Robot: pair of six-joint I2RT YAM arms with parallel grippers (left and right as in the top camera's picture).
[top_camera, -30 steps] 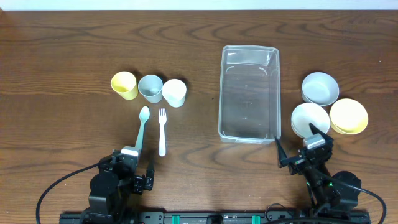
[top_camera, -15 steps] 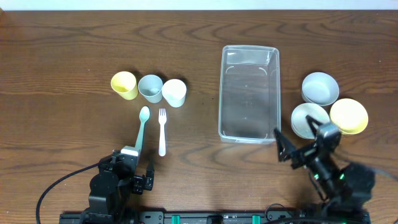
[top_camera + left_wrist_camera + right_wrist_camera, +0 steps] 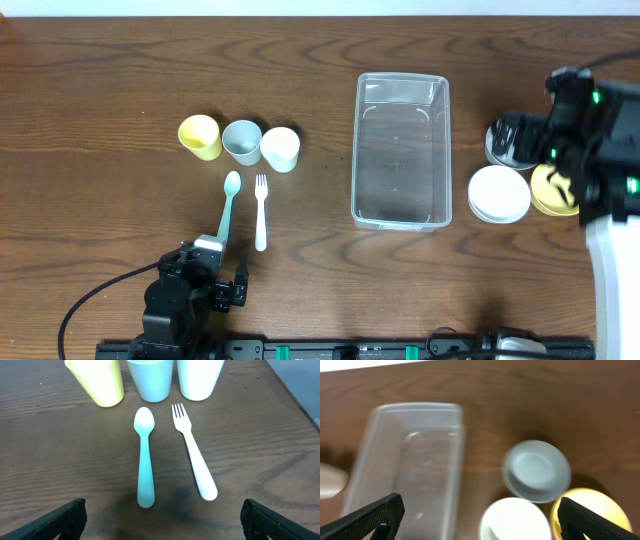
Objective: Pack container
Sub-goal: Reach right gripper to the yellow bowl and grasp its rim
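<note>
The clear plastic container (image 3: 400, 150) lies empty on the table right of centre; it also shows in the right wrist view (image 3: 417, 408). My right gripper (image 3: 516, 137) is raised high over the bowls, open and empty (image 3: 477, 512). Below it are a grey bowl (image 3: 536, 471), a white bowl (image 3: 498, 193) and a yellow bowl (image 3: 590, 510). My left gripper (image 3: 215, 282) rests low at the front left, open and empty (image 3: 162, 515). Just ahead of it lie a teal spoon (image 3: 145, 455) and a white fork (image 3: 192, 455).
A yellow cup (image 3: 200, 137), a grey-blue cup (image 3: 241, 141) and a white cup (image 3: 280, 149) stand in a row left of the container. In the overhead view my right arm covers much of the grey and yellow bowls.
My right arm has risen from the table's front edge and swung back, now high over the bowls at the right. The left arm has not moved.
</note>
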